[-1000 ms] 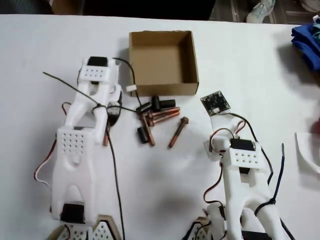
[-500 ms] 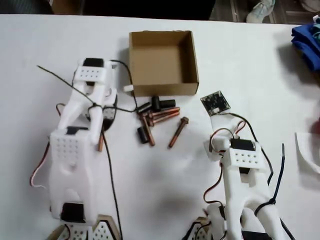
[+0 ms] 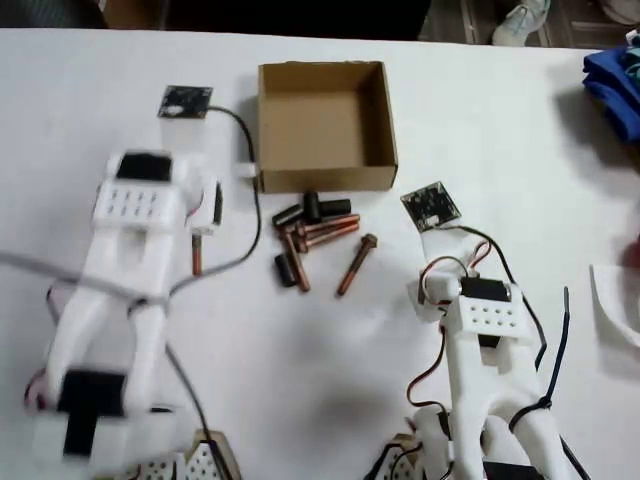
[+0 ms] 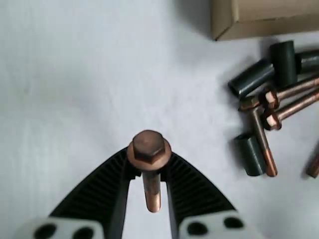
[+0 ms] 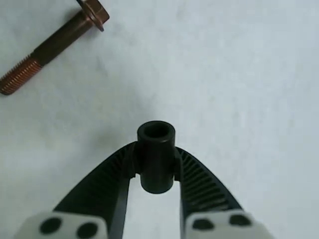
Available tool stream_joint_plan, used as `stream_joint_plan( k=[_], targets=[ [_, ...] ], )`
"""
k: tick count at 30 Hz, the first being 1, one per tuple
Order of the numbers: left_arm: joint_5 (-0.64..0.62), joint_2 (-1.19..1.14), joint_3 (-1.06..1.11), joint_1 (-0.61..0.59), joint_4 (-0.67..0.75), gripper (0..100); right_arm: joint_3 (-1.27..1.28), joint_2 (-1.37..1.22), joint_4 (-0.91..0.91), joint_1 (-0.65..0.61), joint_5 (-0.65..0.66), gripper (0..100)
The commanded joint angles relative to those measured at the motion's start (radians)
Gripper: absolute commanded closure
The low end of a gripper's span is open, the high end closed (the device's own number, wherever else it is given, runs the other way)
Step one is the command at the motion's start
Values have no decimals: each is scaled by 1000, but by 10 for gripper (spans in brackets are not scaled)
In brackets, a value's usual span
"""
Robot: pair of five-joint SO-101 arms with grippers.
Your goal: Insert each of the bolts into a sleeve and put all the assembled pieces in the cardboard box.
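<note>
Nearest, at the lower left of the high view, stands the left arm (image 3: 120, 290), a white plastic shell with perforated panels and loose black cables. Its wrist view shows the left gripper (image 4: 148, 167), black ribbed jaws narrowed onto a copper bolt (image 4: 149, 148). They clamp the smooth shank just under the flanged hexagonal head, and the rounded tip points away from the camera. In the high view this copper bolt (image 3: 197, 250) hangs beside the arm's wrist, left of centre.

At the lower right the right arm (image 3: 485, 340) is built of the same white plastic. The right gripper (image 5: 155, 167) pinches a matte black sleeve (image 5: 156, 154), a short cylinder with its open bore facing outward. A lone bolt (image 5: 52, 47) with a threaded end lies on the white table (image 5: 239, 74) beyond it.

At the centre of the high view that lone bolt (image 3: 357, 264) lies tilted, just right of a pile (image 3: 308, 235) of copper bolts and stubby black sleeves. Touching the pile's far edge, the cardboard box (image 3: 325, 180) sits square and open-topped, brown and plain. Farther still, in the upper right corner, lies a crumpled blue cloth (image 3: 612, 90).
</note>
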State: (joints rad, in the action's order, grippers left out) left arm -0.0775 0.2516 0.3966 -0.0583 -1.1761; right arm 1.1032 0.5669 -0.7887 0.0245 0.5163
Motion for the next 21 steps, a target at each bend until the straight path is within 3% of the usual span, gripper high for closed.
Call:
stream_joint_plan(
  k=[1,6,9,15,21],
  targets=[
    [2,272,246,-8,290,976,12,38,-25,4,2,979],
    [0,548,447,-5,526,974,26,38,-97,4,-8,978],
    [-40,690,549,-5,697,974,29,38,33,-1,-51,978],
    [-193,822,720,37,1003,974,180,38,667,-85,-290,979],
    [-226,819,659,192,1017,974,466,28,1371,-283,-298,979]
  ],
)
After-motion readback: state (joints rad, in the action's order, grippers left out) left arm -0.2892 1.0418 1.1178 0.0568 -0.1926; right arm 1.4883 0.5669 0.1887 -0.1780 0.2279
